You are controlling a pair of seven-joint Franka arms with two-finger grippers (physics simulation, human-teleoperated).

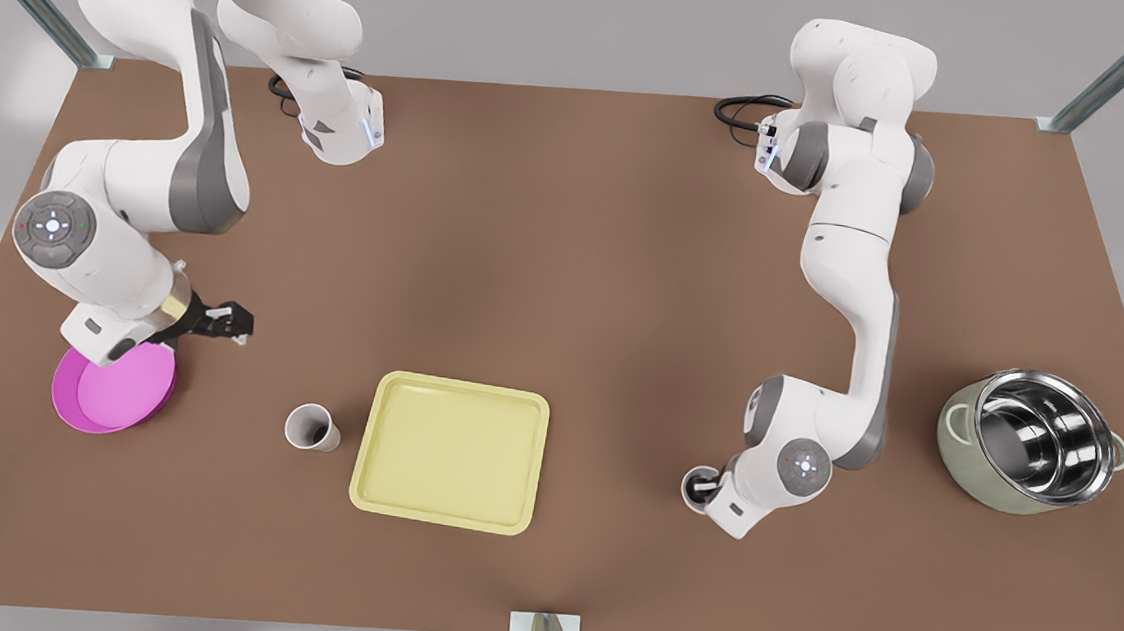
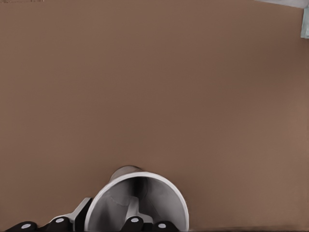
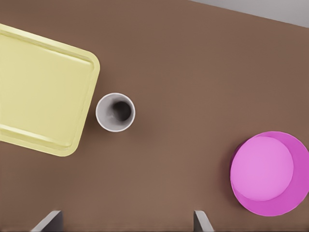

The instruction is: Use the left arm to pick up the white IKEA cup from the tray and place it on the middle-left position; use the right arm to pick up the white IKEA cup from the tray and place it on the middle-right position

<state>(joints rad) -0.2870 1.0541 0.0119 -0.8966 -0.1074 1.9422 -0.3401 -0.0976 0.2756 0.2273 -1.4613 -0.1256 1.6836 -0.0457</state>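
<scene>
One white cup point(image 1: 312, 428) stands upright on the brown table just off the edge of the pale yellow tray point(image 1: 451, 452) on the front view's left; the right wrist view sees this cup point(image 3: 115, 112) beside the tray point(image 3: 38, 92). My right gripper point(image 1: 226, 319) hovers open above the table beyond that cup, close to the magenta plate, its fingertips point(image 3: 48, 223) spread wide. On the front view's right, my left gripper point(image 1: 701, 487) is shut on the rim of a second white cup point(image 2: 159, 198), one finger inside and one outside. The tray holds nothing.
A round magenta plate point(image 1: 115, 391) lies at the front view's left, partly under the right arm's wrist, and also appears in the right wrist view point(image 3: 263, 174). A steel-lined green pot point(image 1: 1033, 443) stands at the far right. Bare table stretches behind the tray.
</scene>
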